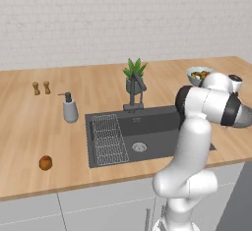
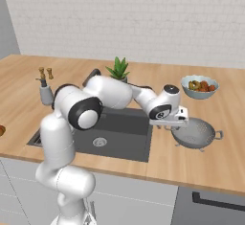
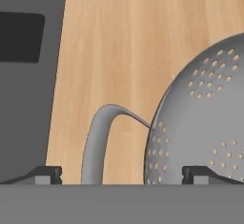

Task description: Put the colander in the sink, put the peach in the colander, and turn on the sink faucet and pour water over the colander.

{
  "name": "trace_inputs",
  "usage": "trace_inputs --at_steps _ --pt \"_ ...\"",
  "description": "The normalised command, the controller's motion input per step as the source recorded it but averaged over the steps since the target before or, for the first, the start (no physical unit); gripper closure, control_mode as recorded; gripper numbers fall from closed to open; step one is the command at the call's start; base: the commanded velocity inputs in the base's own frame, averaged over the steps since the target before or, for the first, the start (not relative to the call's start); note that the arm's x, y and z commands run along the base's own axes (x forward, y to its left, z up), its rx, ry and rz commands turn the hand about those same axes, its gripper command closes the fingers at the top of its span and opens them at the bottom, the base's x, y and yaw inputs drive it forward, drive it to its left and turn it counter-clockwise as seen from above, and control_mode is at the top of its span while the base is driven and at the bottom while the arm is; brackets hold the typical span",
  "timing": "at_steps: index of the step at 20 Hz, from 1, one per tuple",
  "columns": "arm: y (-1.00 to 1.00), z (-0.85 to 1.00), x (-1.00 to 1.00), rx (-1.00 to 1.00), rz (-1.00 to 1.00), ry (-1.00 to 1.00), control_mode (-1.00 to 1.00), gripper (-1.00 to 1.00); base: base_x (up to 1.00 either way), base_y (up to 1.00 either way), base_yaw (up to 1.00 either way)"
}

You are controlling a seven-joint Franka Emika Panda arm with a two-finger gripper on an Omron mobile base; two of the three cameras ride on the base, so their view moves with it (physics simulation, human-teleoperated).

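Observation:
The colander [image 2: 196, 133], a light-grey holed bowl with loop handles, stands on the wooden counter right of the sink [image 2: 122, 129]. My gripper [image 2: 171, 126] hangs low at its left side, open. In the hand view the gripper [image 3: 124, 175] is spread wide, with the colander's loop handle [image 3: 97, 142] and the edge of the colander [image 3: 205, 118] between the two fingertips [image 3: 47, 174], untouched. The peach [image 1: 46, 162] lies on the counter left of the sink [image 1: 157, 127], far from the hand. The dark sink faucet [image 1: 134, 96] stands behind the basin, with no water running.
A wire rack [image 1: 109, 139] lies in the sink's left part. A soap dispenser [image 1: 70, 108] and two small shakers [image 1: 41, 88] stand at the left. A potted plant [image 1: 134, 75] is behind the faucet, and a fruit bowl [image 2: 200, 86] behind the colander.

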Motion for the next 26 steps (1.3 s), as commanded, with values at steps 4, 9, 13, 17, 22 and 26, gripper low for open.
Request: trace_inputs --at_steps 4,9,13,17,22,26 --pt "-0.17 -0.1 0.12 0.01 0.0 0.0 -1.0 -1.0 0.0 0.0 0.0" --pt "-0.04 -0.09 0.03 0.0 0.0 0.0 -1.0 -1.0 0.0 0.0 0.0" --pt "0.0 -0.19 0.0 0.0 0.0 0.0 -1.0 -1.0 0.0 0.0 0.0" --pt "0.0 -0.24 0.0 0.0 0.0 0.0 -1.0 -1.0 0.0 0.0 0.0" --pt "0.0 -0.08 0.0 0.0 0.0 0.0 -1.0 1.0 0.0 0.0 0.0" --pt "0.0 0.0 0.0 0.0 0.0 0.0 -1.0 1.0 0.0 0.0 0.0"
